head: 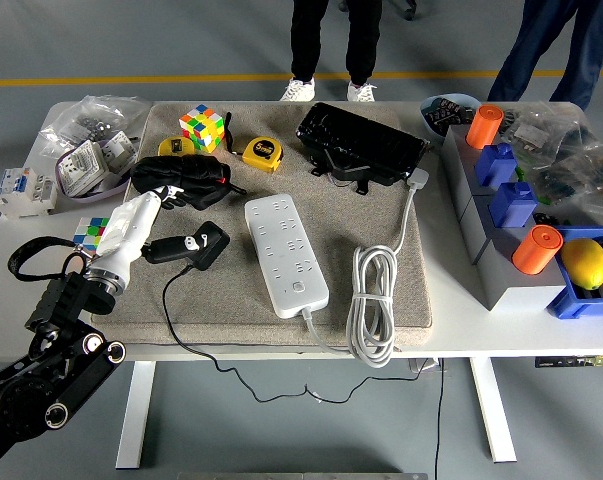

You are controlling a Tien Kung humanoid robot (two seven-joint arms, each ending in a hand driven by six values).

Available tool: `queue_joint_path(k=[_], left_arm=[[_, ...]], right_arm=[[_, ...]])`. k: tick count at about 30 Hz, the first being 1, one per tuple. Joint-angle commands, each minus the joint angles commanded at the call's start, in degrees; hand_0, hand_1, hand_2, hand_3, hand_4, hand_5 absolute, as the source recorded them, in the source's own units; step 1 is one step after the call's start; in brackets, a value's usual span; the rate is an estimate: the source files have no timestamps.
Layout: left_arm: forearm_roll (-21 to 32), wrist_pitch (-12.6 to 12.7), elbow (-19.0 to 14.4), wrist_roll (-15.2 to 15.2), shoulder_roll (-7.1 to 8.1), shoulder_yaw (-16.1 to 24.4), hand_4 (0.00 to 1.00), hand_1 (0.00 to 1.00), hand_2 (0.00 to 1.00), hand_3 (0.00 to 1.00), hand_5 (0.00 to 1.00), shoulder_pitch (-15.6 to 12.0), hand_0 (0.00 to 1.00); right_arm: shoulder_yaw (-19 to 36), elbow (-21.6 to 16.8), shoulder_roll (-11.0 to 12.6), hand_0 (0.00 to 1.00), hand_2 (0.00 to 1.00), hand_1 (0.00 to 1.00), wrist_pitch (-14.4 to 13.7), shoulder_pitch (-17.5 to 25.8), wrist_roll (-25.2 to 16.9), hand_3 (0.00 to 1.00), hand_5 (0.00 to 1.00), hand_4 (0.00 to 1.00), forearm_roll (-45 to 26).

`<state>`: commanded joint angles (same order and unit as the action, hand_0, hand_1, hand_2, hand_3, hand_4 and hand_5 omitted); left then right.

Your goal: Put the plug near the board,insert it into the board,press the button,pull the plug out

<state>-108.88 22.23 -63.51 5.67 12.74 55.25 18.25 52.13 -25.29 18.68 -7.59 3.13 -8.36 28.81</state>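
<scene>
My left hand (171,190) is next to a black bundle (186,178); the black plug (186,247) lies beside the white board (285,252). A lemon (585,263) sits in the blue bin (566,302), far right.

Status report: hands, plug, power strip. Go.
Left robot hand resting left of the power strip; grip unclear. Right hand out of view. Black plug loose on the mat, not inserted. Nothing between plug and strip.

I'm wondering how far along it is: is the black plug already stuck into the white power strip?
No. The black plug lies on the grey mat left of the white power strip, apart from it, with the left hand beside it.
</scene>
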Motion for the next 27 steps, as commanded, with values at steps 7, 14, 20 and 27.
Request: queue_joint_path(k=[7,14,20,27], left_arm=[[-1.3,-0.1,1.9,2.4,-0.64,-1.5,0.998,0.675,0.681,0.724,0.585,0.7,0.691],[-2.2,0.5,4.2,3.5,-1.42,-2.4,0.998,0.660,0.669,0.721,0.576,1.8,0.666],[-2.1,0.5,5.2,3.6,-2.33,-3.2,0.998,0.626,0.639,0.709,0.570,1.6,0.605],[-1.3,1.7,5.6,2.4,-2.79,-4.2,0.998,0.599,0.603,0.682,0.558,2.3,0.558]], right_arm=[[0.3,0.0,0.1,0.619,0.587,0.629,-0.1,0.1,-0.1,0.541,0.243,0.704,0.1],[0.3,-0.1,0.1,0.619,0.586,0.629,-0.1,0.2,-0.2,0.541,0.242,0.704,0.1],[0.3,-0.2,0.1,0.619,0.587,0.629,-0.2,0.2,-0.4,0.541,0.243,0.706,0.3],[0.4,-0.2,0.0,0.619,0.587,0.629,-0.3,0.2,-0.5,0.541,0.243,0.706,0.4]])
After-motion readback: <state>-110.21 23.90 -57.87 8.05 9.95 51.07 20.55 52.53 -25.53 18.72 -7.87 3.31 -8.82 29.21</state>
